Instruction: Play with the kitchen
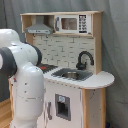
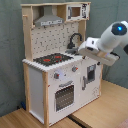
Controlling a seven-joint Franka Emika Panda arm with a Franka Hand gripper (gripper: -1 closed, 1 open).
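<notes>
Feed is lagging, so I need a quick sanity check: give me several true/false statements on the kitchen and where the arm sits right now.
1. The black faucet stands behind the sink. True.
2. The oven door hangs wide open. False: it is closed.
3. The arm reaches over the sink side of the kitchen in the second exterior view. True.
4. A pot sits on the stovetop. False: the burners are bare.
5. The grey hood is above the stovetop. True.

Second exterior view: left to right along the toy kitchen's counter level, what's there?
Red-ringed stovetop → black faucet → robot arm, reaching in from the second exterior view's right.
</notes>
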